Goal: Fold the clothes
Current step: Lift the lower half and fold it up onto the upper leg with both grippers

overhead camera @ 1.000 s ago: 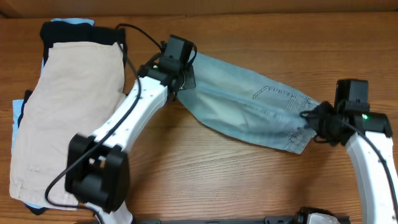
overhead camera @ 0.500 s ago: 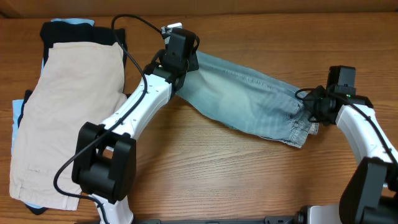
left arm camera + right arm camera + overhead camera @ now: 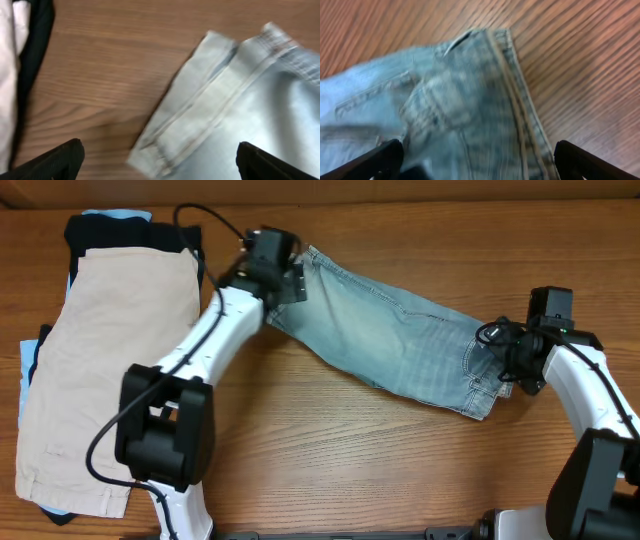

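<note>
The faded light-blue denim shorts [image 3: 400,340] lie spread on the wooden tabletop [image 3: 330,470], running diagonally from upper centre toward the right side, well apart from the stack topped by beige shorts [image 3: 110,370] at the left. The denim is judged moderately heavy, limp overall but thick at the seams, not slippery and not fragile. Take hold at the hemmed corners or the waistband, where the doubled cloth gives the fingers a firm bite. The left tool [image 3: 292,280] stands over the hem end and the right tool [image 3: 508,365] over the pocket end; both wrist views show the fingers spread wide with nothing clamped. Compared with one second ago, the shorts are no longer held up between the tools. They lie flatter and longer, and the left tool sits further up and left.
</note>
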